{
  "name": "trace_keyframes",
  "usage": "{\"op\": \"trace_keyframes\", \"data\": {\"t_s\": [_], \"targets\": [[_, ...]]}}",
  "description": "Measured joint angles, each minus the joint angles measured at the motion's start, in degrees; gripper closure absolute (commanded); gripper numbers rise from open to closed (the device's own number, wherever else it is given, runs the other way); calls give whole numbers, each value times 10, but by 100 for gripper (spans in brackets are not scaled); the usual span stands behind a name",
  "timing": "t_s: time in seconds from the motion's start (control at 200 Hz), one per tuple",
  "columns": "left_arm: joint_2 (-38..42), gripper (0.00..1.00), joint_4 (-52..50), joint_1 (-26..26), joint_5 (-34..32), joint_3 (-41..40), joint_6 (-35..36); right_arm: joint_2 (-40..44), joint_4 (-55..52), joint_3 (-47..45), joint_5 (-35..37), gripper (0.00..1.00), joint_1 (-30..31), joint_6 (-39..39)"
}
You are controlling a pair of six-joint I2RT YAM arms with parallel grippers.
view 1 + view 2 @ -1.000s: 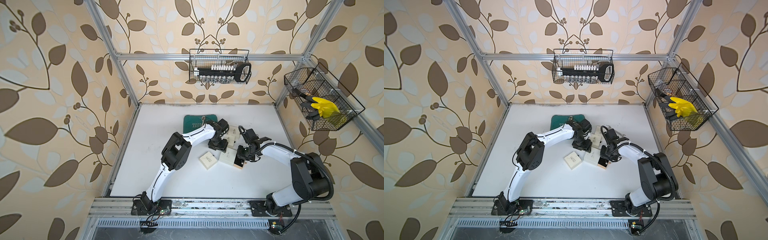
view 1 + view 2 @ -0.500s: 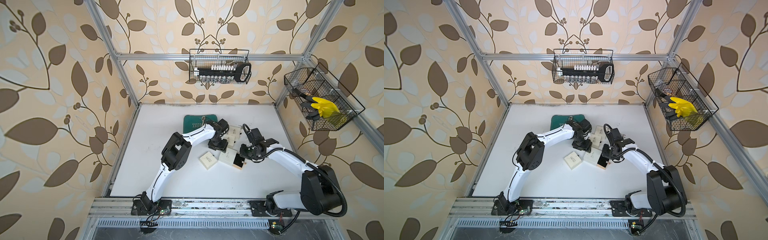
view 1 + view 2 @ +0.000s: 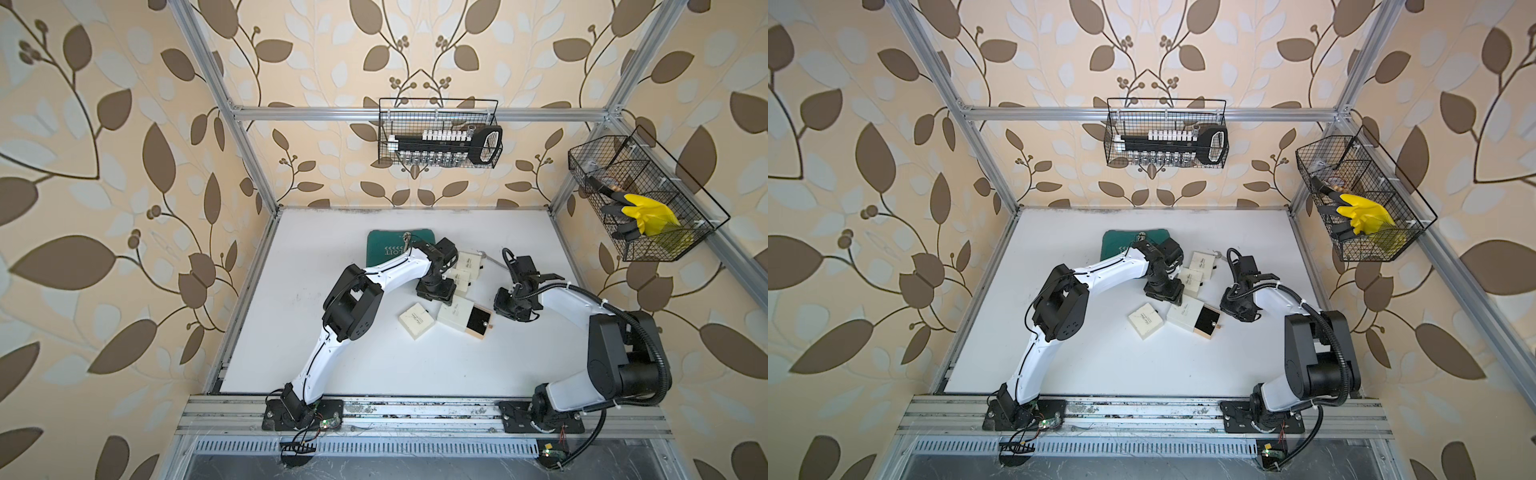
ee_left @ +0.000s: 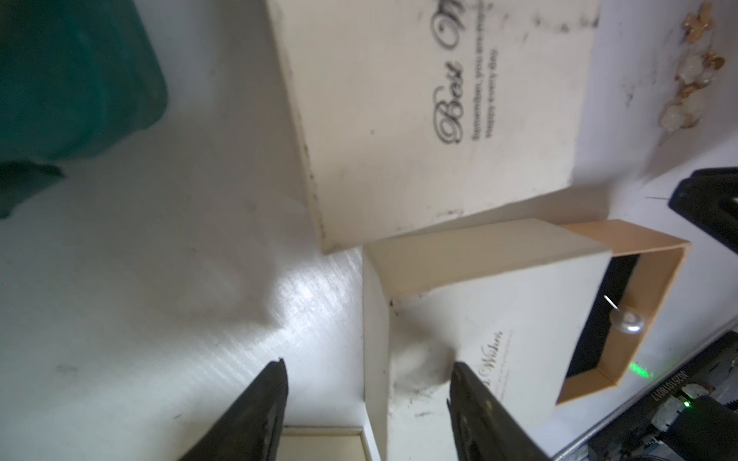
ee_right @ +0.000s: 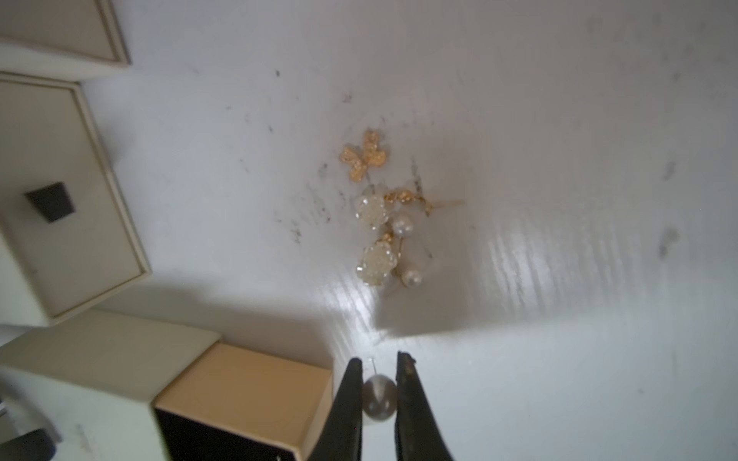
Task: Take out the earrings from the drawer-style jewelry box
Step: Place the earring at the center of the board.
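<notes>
**Right gripper pinches a pearl earring beside the open jewelry box**

A small pearl earring (image 5: 379, 395) sits clamped between the two black fingers of the right gripper (image 5: 379, 357). Its thin post pokes out past the fingertips. The gripper holds it over the white table (image 5: 559, 159), just beside the open end of the tan drawer (image 5: 243, 383).

A second pearl earring (image 4: 629, 321) lies inside that drawer on its dark lining. On the table near the held pearl is a little heap of loose earrings (image 5: 383, 223): gold butterfly shapes, crystal clusters and pearls, touching one another.

The jewelry box (image 3: 455, 311) is a cream sleeve with the drawer slid partway out, towards the right arm. The left gripper (image 4: 367, 363) is at the sleeve's closed end with its fingers apart, one over the sleeve's printed top and the other off to its side. I cannot tell whether either finger touches the box.

Three more cream boxes (image 3: 417, 321) lie close around it. A green pouch (image 3: 390, 249) sits behind the left arm. Two wire baskets (image 3: 440, 133) hang on the walls, and one holds a yellow glove (image 3: 648, 214).
</notes>
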State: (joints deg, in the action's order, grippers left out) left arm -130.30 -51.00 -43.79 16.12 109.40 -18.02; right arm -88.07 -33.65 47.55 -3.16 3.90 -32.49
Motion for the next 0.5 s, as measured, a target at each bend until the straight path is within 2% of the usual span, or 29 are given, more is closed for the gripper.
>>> {"op": "trace_keyframes", "data": {"t_s": [0.24, 0.385, 0.5], "targets": [[0, 33, 0, 0, 0, 0, 0, -25, 13, 12, 2, 69, -6, 13], [0, 33, 0, 0, 2, 0, 0, -17, 6, 12, 5, 68, -4, 18], [0, 33, 0, 0, 2, 0, 0, 25, -10, 12, 20, 68, 17, 23]]}}
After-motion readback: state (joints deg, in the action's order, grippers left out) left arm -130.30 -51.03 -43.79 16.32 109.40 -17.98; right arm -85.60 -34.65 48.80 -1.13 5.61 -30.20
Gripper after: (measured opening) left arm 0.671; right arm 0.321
